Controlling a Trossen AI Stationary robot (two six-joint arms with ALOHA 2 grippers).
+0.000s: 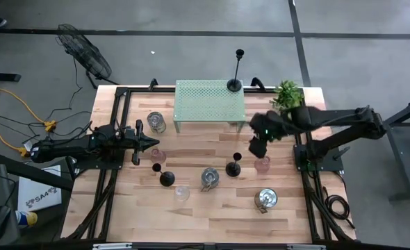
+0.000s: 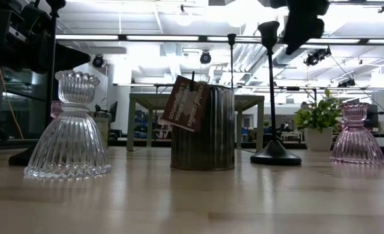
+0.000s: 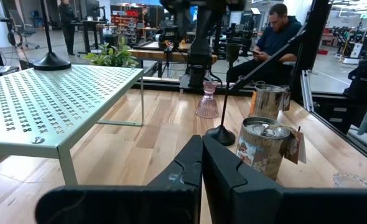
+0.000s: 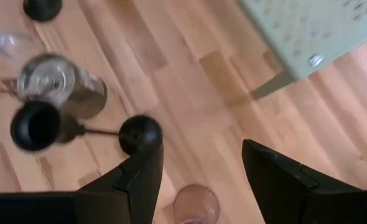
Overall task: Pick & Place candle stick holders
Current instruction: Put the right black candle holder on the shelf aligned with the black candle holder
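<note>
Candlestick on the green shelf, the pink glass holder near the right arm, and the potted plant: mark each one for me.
candlestick on the shelf [image 1: 234, 85], high view, on its round base.
pink glass holder [image 2: 357, 138], low view, on its ribbed skirt.
potted plant [image 1: 287, 94], high view, on its leaves.

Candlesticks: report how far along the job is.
Done: one candlestick stands on the green shelf. In hand: nothing; the right end effector hangs open above the table, empty, near another candlestick. Left end effector is shut, idle. Left: that one, a third, jars and glass cups.
</note>
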